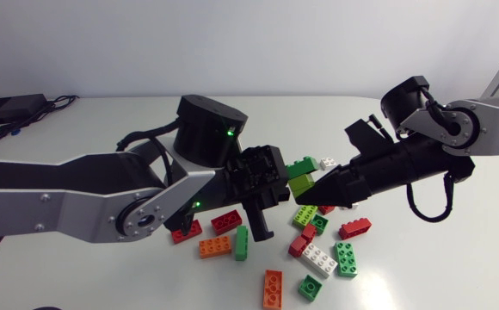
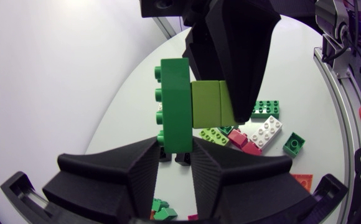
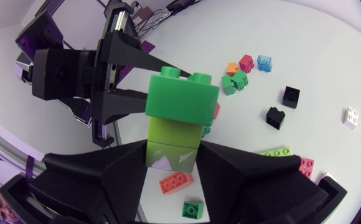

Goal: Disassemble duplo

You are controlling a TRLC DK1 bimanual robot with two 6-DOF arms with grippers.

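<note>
Gripping both ends | my left jaws clench green brick point(image 2: 175, 106), right jaws lime brick point(image 2: 211, 104) | likely stiff, light; hold flat sides.

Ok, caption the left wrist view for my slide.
Left hand holds the green brick, right hand the lime brick joined to it, above loose bricks.

Mid-frame in the head view, half hidden under the right gripper point(image 1: 305, 193): a red brick point(image 1: 326, 209) and a white brick point(image 1: 328, 162). Buried between the left gripper point(image 2: 175, 148) fingers: near end of the dark green brick point(image 2: 175, 99).
</note>
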